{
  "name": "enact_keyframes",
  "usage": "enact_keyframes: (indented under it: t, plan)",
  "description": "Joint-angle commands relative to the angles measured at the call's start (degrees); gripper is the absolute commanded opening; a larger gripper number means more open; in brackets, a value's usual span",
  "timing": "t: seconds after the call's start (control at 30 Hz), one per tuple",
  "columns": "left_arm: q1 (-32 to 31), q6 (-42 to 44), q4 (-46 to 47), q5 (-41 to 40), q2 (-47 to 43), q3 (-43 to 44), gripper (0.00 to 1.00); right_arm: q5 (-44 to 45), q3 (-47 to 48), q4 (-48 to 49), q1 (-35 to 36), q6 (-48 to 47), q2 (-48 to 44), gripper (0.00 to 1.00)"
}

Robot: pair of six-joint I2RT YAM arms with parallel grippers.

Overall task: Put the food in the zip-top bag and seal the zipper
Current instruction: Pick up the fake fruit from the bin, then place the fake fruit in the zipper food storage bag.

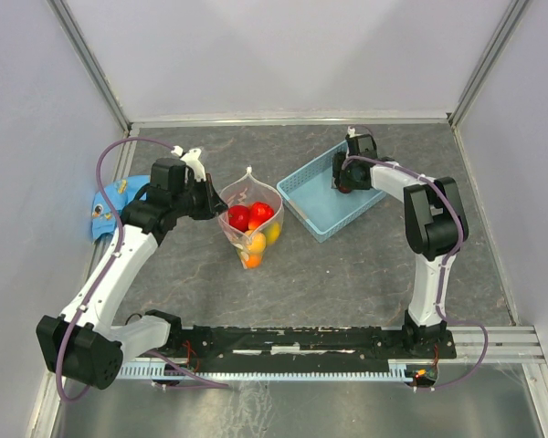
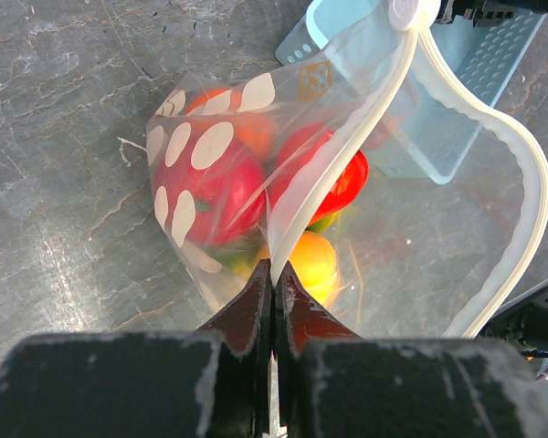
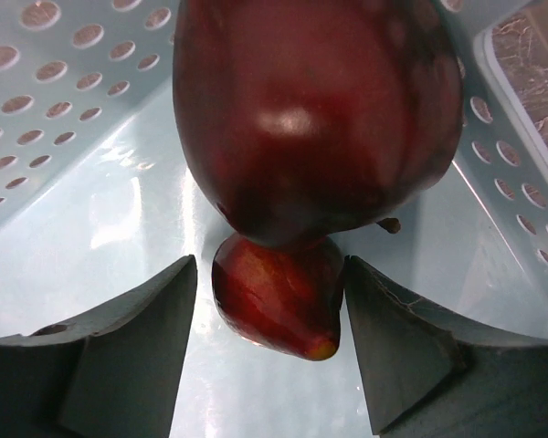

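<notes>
A: Since the zip-top bag (image 1: 251, 214) matters most, where does it sit?

B: Left of centre on the grey table (image 1: 347, 274), mouth gaping wide. Red, orange and yellow food (image 1: 252, 224) lies inside, behind the white-dotted panel. The zipper (image 2: 521, 173) runs round the open mouth as a pale strip, unsealed.

A: And what is holding it?

B: The left gripper (image 2: 274, 292). Its fingers are pressed together with the bag's rim pinched between them, right where the zipper strip comes down to the tips.

A: What lies beyond the bag?

B: To the right and a little farther off is the blue basket (image 1: 315, 214). The right gripper (image 3: 269, 274) reaches down into it, at its far end.

A: Are its jaws closed?

B: No, they stand apart, one on each side of a smaller maroon fruit (image 3: 274, 297) on the basket floor. There is a gap on one side; on the other, I cannot tell if finger and fruit touch. A large maroon fruit (image 3: 320, 119) sits just beyond, against the small one.

A: Anything else?

B: A blue cloth (image 1: 110, 205) at the table's left edge.
</notes>
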Motion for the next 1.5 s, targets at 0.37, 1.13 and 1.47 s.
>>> enact_keyframes:
  t: [0.37,1.13,1.47]
  plan:
    - [0.4,1.1,1.8,1.5,-0.5,0.2,0.03,-0.9,-1.0,0.9,0.0,0.8,-4.8,0.56]
    - [0.5,0.9,2.0,2.1,-1.1,0.1,0.03,0.4,-5.7,-5.3,13.5,-2.9,-32.3,0.55]
    - [0.5,0.9,2.0,2.3,-1.5,0.1,0.03,-0.5,-4.8,-4.0,23.1,-3.8,-39.3,0.55]
